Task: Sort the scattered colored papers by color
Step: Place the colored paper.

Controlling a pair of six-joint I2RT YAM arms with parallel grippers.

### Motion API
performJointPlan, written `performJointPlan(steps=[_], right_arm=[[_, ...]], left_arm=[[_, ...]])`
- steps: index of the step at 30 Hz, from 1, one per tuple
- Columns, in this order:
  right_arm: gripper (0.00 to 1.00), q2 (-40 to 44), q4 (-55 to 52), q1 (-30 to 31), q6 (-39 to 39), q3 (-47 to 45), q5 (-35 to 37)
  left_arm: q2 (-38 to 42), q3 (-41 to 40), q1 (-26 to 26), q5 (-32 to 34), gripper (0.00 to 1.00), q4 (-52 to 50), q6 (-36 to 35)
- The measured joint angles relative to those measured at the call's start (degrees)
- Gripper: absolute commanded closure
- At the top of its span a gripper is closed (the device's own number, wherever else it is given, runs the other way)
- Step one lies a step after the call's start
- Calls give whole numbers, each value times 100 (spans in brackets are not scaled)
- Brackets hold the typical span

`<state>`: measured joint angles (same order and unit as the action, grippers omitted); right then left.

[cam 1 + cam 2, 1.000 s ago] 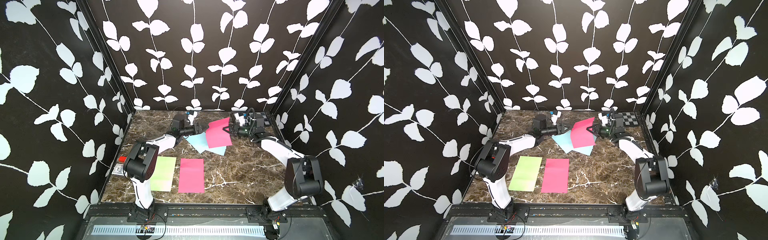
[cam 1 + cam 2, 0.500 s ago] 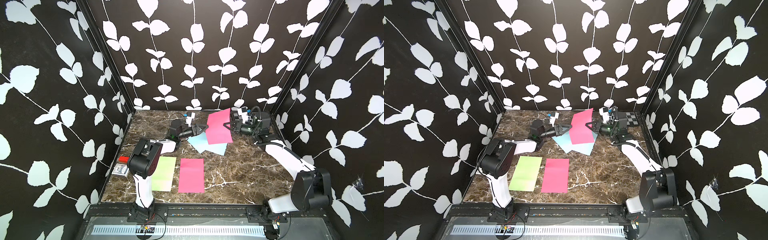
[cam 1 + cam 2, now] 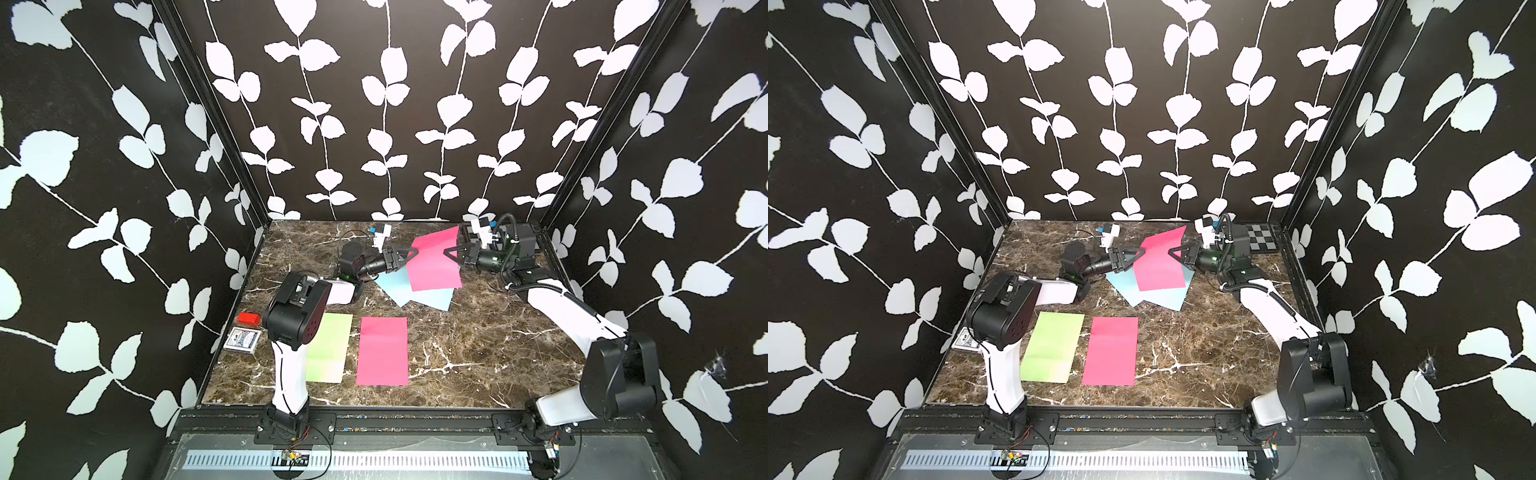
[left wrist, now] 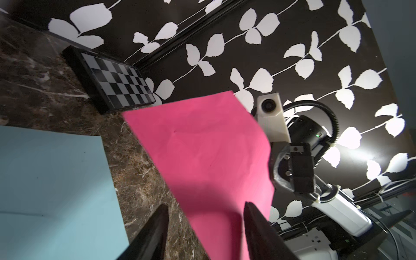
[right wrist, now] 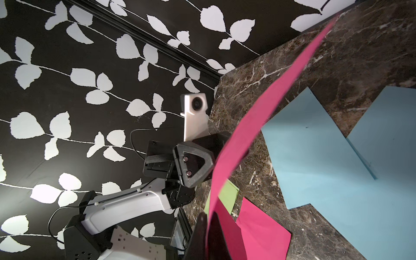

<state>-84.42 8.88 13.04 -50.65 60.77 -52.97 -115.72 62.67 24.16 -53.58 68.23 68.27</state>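
Right hand (image 3: 451, 252), also seen in the right wrist view (image 5: 208, 222): closed on one edge of the raised pink sheet (image 3: 434, 266), which it holds off the counter (image 3: 478, 353) in a steep, slightly bowed tilt.

Left hand (image 3: 409, 253): open, with one jaw on each side of the sheet's opposite edge, as the left wrist view (image 4: 206, 225) shows. It is not closed on the paper.

Change over the last second: the sheet was a little lower but already raised between the hands, and the left hand was at nearly the same height as now. The sheet now stands higher and more upright, and the left hand straddles its free edge.

Beneath and around: the two overlapping blue sheets lie flat at the back of the counter, under the raised sheet. Whether its lower edge still touches them cannot be told.

Toward the front, a green sheet (image 3: 332, 345) and a flat pink sheet (image 3: 383, 351) lie side by side, just apart.

Reading: this looks like a hand-over to the left arm, which stands nearer the flat pink sheet. The green place and the pink place are begun, and the blue pair is not yet squared.
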Motion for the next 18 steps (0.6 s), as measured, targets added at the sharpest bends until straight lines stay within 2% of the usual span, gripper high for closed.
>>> performJointPlan(steps=[8,10,14,18], right_arm=[[100,-81,-153,0,164,-63,11],[100,-81,-234,0,234,-63,24],[100,-83,-330,0,313,-63,66],[100,-83,-328,0,330,-63,138]], left_arm=[[0,175,-22,-188,61,184,203],[0,175,-26,-225,62,162,195],[11,175,-33,-317,63,-46,31],[107,170,-33,-398,68,-553,-339]])
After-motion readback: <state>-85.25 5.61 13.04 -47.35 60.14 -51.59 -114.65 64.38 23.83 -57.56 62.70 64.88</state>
